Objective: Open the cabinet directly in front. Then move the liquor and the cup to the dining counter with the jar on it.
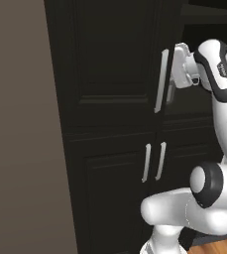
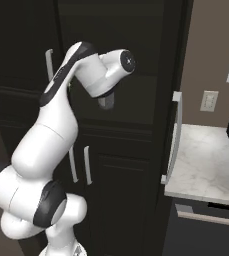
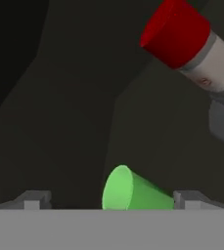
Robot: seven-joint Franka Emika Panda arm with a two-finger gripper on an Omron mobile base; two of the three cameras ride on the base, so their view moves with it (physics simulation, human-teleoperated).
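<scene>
Cabinet (image 1: 115, 74) step looked still under way, the left door only partly open: in the right base view its right-hand door (image 2: 173, 100) stood swung out edge-on, long bar handle (image 2: 176, 137) facing the camera, and the arm reached past it into the dark interior. So the job was in the opening phase, pushing the left door from inside.

Claw (image 3: 111, 199) was open. Both finger tips sat wide apart at the bottom of the hand view with the green cup (image 3: 133, 191) between them, nearer the right tip (image 3: 189, 197); I couldn't tell whether that tip touched it. No grip yet, as far as I could judge. In that view the cup seemed to lie on its side, rim toward the left tip, though camera roll may explain that.

Liquor (image 3: 191, 46) sat up and to the right of the cup, well apart from it, red cap toward the camera, not between the fingers.

In the left base view the hand (image 1: 184, 69) was just beside the left door's pale handle (image 1: 160, 82), wrist inside the opening.

Next move, my read: push the left door further open from its inner side. Marble desk (image 2: 206, 160) lay just right of the cabinet.
</scene>
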